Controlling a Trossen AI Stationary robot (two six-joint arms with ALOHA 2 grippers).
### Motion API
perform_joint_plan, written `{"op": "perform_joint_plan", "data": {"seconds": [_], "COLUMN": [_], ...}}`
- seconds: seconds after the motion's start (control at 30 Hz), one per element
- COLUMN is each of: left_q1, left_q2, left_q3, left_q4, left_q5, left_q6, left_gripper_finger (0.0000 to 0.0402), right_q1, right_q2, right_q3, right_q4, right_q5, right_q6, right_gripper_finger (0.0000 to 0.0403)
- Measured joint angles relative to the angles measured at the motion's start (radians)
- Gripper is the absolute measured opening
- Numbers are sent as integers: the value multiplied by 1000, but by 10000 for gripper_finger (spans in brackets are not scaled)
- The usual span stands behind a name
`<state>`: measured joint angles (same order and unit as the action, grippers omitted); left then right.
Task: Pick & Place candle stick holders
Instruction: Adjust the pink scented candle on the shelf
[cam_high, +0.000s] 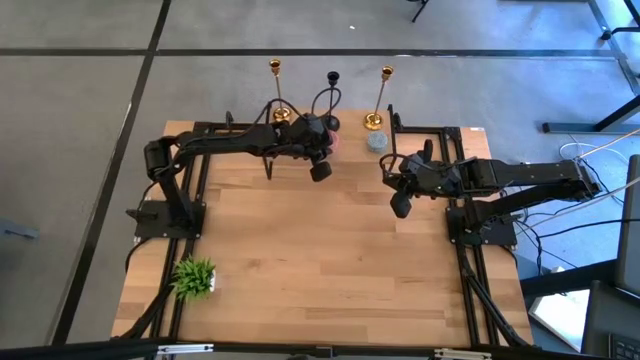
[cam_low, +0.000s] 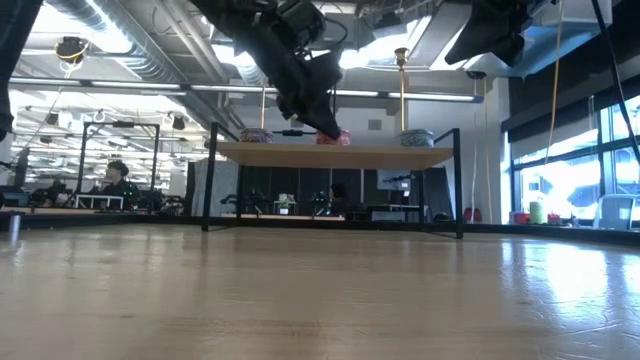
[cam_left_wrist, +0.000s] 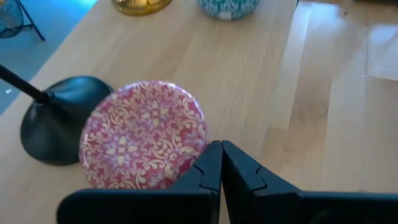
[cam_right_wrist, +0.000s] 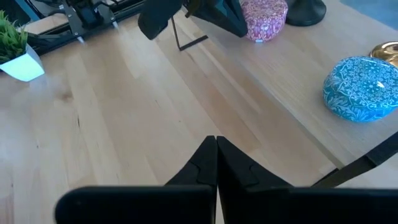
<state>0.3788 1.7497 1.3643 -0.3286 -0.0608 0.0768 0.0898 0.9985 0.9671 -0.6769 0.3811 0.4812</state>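
Three candle stick holders stand on their round bases on a raised wooden shelf (cam_high: 352, 128) at the table's far edge: a gold one (cam_high: 278, 92), a black one (cam_high: 332, 100) and another gold one (cam_high: 381, 97). My left gripper (cam_high: 328, 142) is shut. It slants down over the shelf, with its tips (cam_left_wrist: 221, 149) at the rim of a pink patterned tin (cam_left_wrist: 144, 134). The tin sits right beside the black holder's base (cam_left_wrist: 59, 127). My right gripper (cam_high: 388, 175) is shut and hangs above the table right of centre (cam_right_wrist: 216, 142), holding nothing. My left gripper has its shut fingertips (cam_right_wrist: 238, 28) against or just short of the pink tin's side (cam_right_wrist: 252, 25), slanting down from the table's left. I cannot tell whether they touch it.
A blue patterned tin (cam_right_wrist: 360, 87) sits on the shelf by the right gold holder's base (cam_right_wrist: 388, 50). A small green plant in a white pot (cam_high: 195, 278) stands at the near left. Black frame rails (cam_high: 205, 200) run along both table sides. Bare wood lies in the middle (cam_high: 320, 260).
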Motion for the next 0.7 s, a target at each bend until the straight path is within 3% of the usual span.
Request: {"op": "perform_joint_plan", "data": {"seconds": [0.7], "left_q1": [26], "left_q2": [9], "left_q3": [0], "left_q4": [16], "left_q5": [1], "left_q6": [15], "left_gripper_finger": [1], "right_q1": [-26], "right_q2": [1], "right_q3": [0], "right_q4": [0], "right_q5": [-1], "right_q6": [-20], "right_gripper_finger": [0]}}
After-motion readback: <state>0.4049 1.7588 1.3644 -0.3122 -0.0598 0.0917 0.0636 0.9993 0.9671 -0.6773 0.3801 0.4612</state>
